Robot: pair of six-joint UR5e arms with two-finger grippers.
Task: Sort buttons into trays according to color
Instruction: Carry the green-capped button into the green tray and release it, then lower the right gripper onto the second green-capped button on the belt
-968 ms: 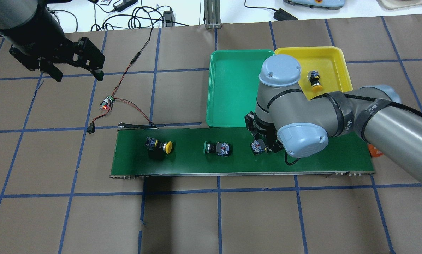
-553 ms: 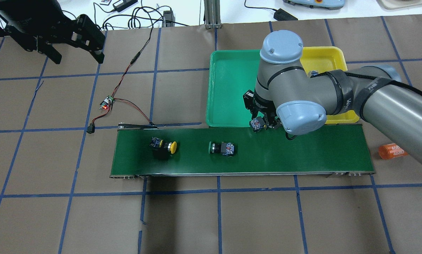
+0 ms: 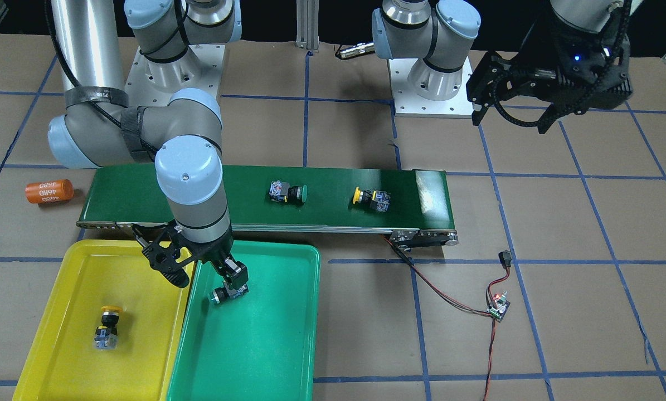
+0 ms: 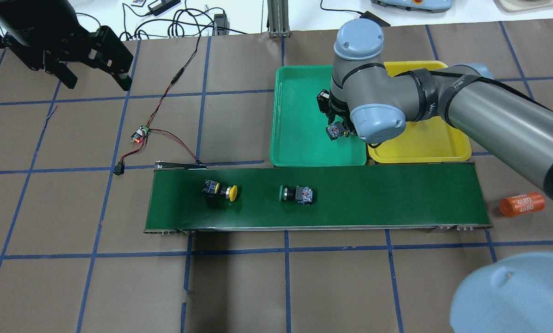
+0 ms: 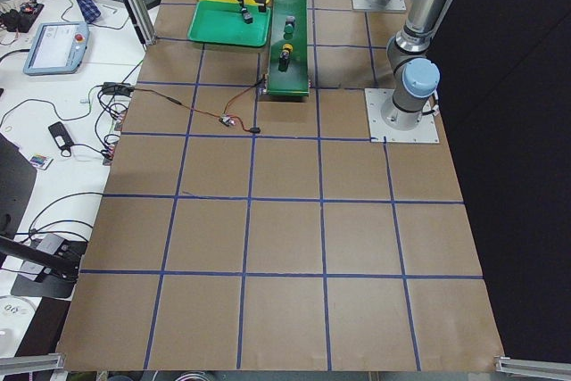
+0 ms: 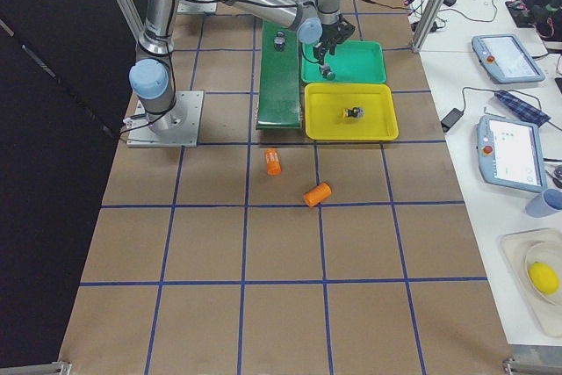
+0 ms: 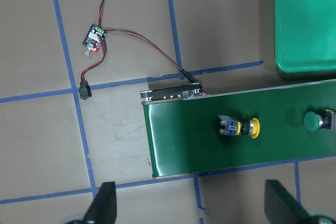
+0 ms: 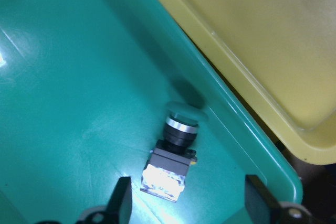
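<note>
My right gripper point(image 3: 202, 275) is open over the teal-green tray point(image 4: 299, 92), close to the rim it shares with the yellow tray point(image 4: 424, 143). A green button point(image 8: 176, 145) lies on its side between the spread fingers point(image 8: 121, 200), touching neither; it also shows in the front view point(image 3: 222, 293). A yellow button point(image 4: 220, 190) and a second green button point(image 4: 296, 194) lie on the dark green belt point(image 4: 373, 199). Another yellow button point(image 3: 107, 328) sits in the yellow tray. My left gripper point(image 4: 96, 82) is open and empty, high at the far left.
An orange cylinder marked 4680 point(image 4: 521, 204) lies off the belt's right end, and a second one point(image 6: 318, 194) lies further out. A small circuit board point(image 4: 141, 134) with red and black wires sits left of the belt. Cables lie at the table's back edge.
My right arm carried the green button from the belt to over the green tray, and its jaws now stand apart from it. The two belt buttons drifted right. My left gripper barely moved.
</note>
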